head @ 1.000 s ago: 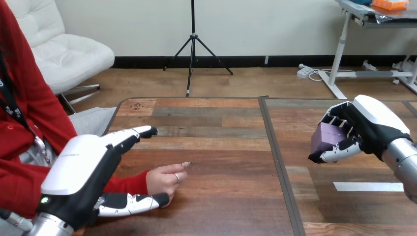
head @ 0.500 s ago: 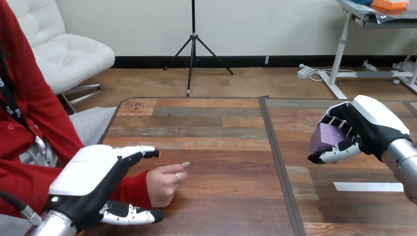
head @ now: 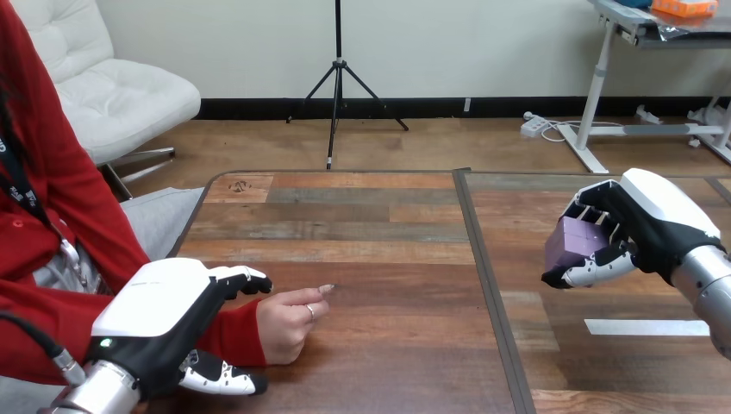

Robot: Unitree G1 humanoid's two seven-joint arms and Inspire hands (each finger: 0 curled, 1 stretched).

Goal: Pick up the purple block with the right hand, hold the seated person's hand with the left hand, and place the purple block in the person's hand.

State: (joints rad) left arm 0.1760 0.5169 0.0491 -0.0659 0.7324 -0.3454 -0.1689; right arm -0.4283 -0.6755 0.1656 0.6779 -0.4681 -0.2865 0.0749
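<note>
My right robot hand (head: 657, 226) is clenched around the purple block (head: 571, 242) and holds it clear of the surface (head: 388, 259), toward the right edge, so I count the pick as done. Near the left edge, my left robot hand (head: 159, 323) sits at the person's hand (head: 289, 323). Its fingers (head: 246, 278) hover by the far side of the red-sleeved wrist and its thumb (head: 220, 379) is on the near side, but the hand is open, so I judge it not to be grasping the wrist. The person's hand rests on the surface in a loose fist with no open palm offered. The block is well apart from it. What is left is to carry the block across to the left and release it into that hand once it opens.
</note>
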